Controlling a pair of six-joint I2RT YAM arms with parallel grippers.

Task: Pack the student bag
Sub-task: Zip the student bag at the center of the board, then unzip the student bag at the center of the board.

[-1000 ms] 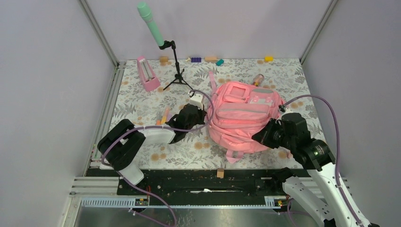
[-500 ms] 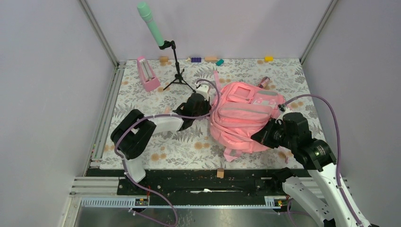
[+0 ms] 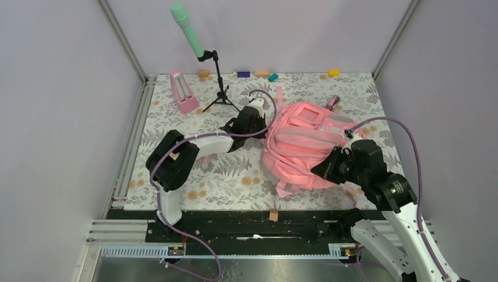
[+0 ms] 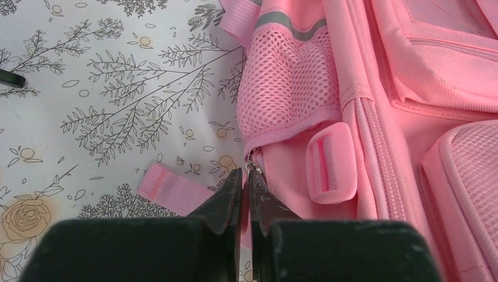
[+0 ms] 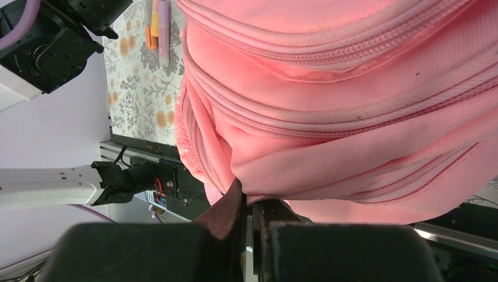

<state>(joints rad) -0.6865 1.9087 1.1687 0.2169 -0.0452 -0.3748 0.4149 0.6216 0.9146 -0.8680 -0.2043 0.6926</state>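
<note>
- The right pincer point(image 5: 246, 198), at the near edge of the student bag point(image 3: 302, 144), is clamped shut on a fold of its pink fabric. As the anchor, it should hold low and firm so the bag cannot slide.
- The student bag lies front pockets up on the flowered surface point(image 3: 229, 173) (its zips look closed, so packing has barely begun, I judge).
- The left pincer point(image 4: 245, 176), at the bag's left side just under the mesh pocket point(image 4: 288, 88), is closed at the zip end, seemingly pinching the pull (too small to be sure).
- Done well, the pull runs along the zip track, against the right pincer's hold, and avoids the loose strap end point(image 4: 170, 189) beside the tips.
- Beyond the bag's left, the metronome point(image 3: 183, 92) and microphone stand point(image 3: 218, 82) sit close together.
</note>
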